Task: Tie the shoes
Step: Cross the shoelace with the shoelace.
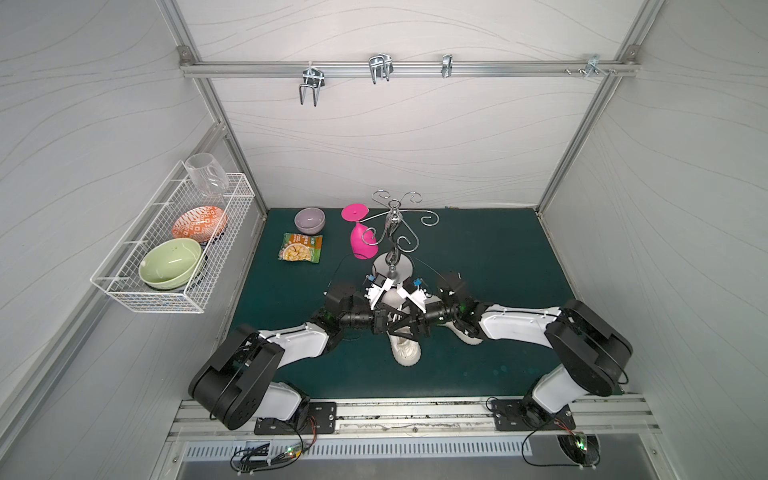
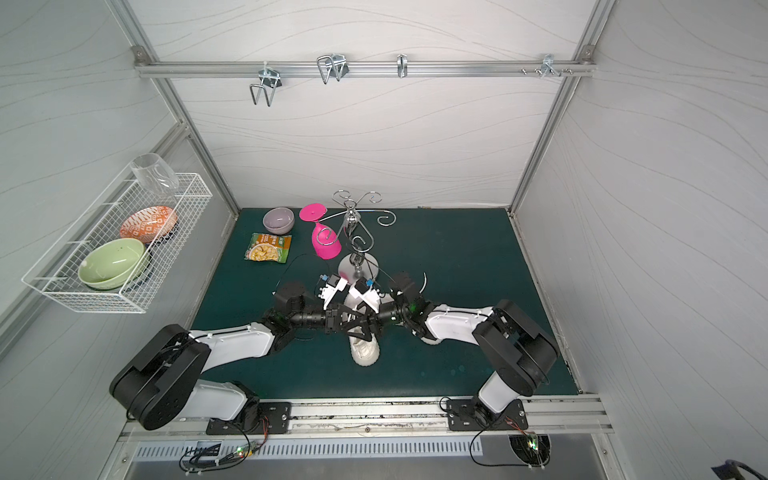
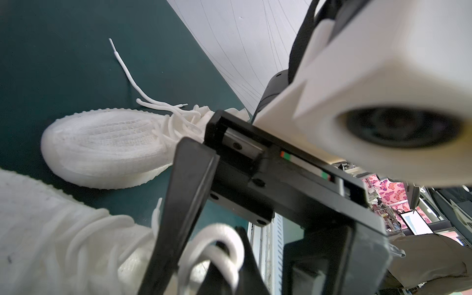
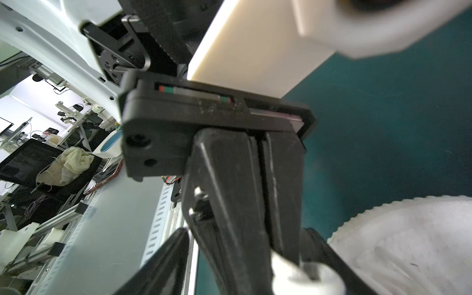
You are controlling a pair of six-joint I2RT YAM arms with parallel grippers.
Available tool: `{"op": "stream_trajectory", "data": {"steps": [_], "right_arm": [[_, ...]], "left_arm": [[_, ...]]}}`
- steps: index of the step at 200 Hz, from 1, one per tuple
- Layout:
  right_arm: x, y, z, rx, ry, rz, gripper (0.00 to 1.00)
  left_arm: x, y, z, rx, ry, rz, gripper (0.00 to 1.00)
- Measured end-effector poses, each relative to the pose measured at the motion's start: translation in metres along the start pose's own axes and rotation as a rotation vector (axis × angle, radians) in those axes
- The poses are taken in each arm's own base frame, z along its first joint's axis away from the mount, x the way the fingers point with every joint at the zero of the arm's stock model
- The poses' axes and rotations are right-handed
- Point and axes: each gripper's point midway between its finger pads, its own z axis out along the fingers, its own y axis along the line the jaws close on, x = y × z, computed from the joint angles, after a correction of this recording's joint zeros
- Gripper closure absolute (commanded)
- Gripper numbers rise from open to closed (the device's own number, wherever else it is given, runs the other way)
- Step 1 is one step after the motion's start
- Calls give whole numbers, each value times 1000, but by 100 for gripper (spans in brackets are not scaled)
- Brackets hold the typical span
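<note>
Over the nearer shoe [image 1: 405,351], right gripper [image 4: 286,252] pinched shut on a lace [image 4: 306,279], left gripper [image 1: 397,328] spread apart astride it.

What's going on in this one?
Both arms meet over the middle shoe. The right tool is shut on its lace. The left tool is open around a loop of that lace. The other shoe lies beside it, laces loose.
</note>
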Motion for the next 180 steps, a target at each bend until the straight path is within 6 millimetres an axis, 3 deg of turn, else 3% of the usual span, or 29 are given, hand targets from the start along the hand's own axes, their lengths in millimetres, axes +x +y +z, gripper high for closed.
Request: {"op": "stream_trajectory", "data": {"steps": [76, 180], "right_arm": [[14, -10, -8, 20, 4, 43, 52], [27, -26, -13, 96, 19, 79, 100]], "left_arm": [[-1, 13, 0, -17, -12, -52, 100], [-2, 18, 3, 6, -18, -90, 100]]}}
